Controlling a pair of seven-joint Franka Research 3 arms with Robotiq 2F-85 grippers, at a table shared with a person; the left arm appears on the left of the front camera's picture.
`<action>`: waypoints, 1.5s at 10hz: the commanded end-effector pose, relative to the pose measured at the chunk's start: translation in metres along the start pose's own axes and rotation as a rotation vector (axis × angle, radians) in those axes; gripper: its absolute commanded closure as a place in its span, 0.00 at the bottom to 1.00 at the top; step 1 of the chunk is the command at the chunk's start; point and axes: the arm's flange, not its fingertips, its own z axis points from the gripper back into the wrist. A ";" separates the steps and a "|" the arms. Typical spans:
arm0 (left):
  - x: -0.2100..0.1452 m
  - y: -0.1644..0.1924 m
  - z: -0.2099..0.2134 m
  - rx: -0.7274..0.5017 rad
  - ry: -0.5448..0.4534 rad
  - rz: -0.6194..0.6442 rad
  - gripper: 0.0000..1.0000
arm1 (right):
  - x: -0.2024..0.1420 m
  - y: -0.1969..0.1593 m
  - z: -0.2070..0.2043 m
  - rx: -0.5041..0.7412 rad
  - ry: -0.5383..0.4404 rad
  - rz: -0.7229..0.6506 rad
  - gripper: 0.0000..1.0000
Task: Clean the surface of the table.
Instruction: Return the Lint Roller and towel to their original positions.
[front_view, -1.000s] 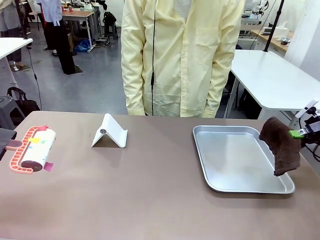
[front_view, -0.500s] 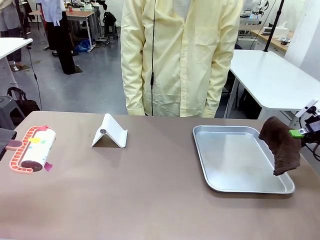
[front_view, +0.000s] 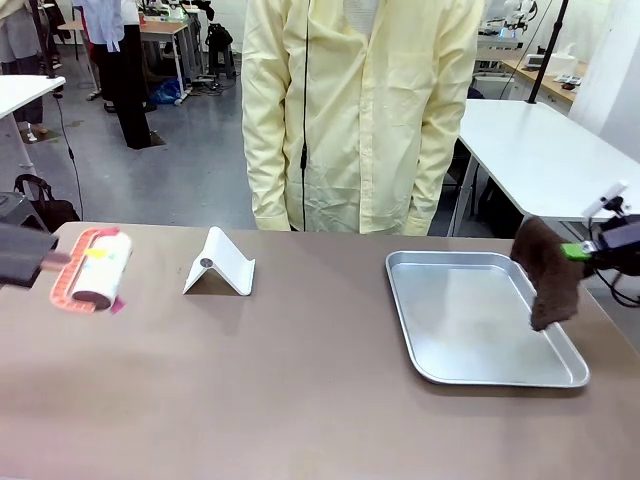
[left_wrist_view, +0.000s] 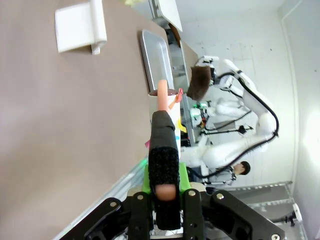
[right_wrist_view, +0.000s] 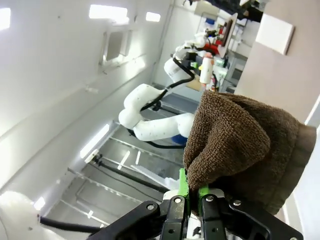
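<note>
Beside the steel tray (front_view: 480, 320), at its right rim, the right hand (front_view: 578, 250) is clamped on one brown terry cloth (front_view: 548, 275), which hangs free with its lower corner over the tray's right edge. Bunched in the grip, the cloth is folded over on itself, which looks meant to ready it for wiping. In the right wrist view the green pads (right_wrist_view: 182, 186) pinch a fold of the cloth (right_wrist_view: 240, 145) tightly.

Well to the left of the tray, the left hand (front_view: 45, 262) is closed on the pink handle of one lint roller (front_view: 100, 270), lifted clear of the taupe surface (front_view: 300, 400) and blurred in the front view. The left wrist view shows the handle (left_wrist_view: 163, 145) running straight out between the fingers, with the roller's patterned drum (left_wrist_view: 172, 117) at the far end; holding it by the handle leaves the drum free to roll.

Between roller and tray, nearer the roller, stands one white folded stand (front_view: 220, 265), upright like a small tent. Behind it, at the far edge, one person in a pale yellow coat (front_view: 360, 110) stands with arms down.

The surface itself stretches under all of this, bare across its near half. My guess is that both tools are about to be brought down on it.
</note>
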 end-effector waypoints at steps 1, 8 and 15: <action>0.035 -0.033 -0.016 0.061 -0.001 0.025 0.78 | 0.062 -0.001 -0.054 -0.032 0.076 0.014 0.92; 0.172 -0.071 -0.126 0.204 -0.007 0.171 0.78 | 0.137 -0.103 -0.204 -0.218 0.131 -0.121 0.92; 0.227 -0.032 -0.183 0.327 0.097 0.158 0.78 | 0.122 -0.143 -0.217 -0.194 0.187 -0.166 0.92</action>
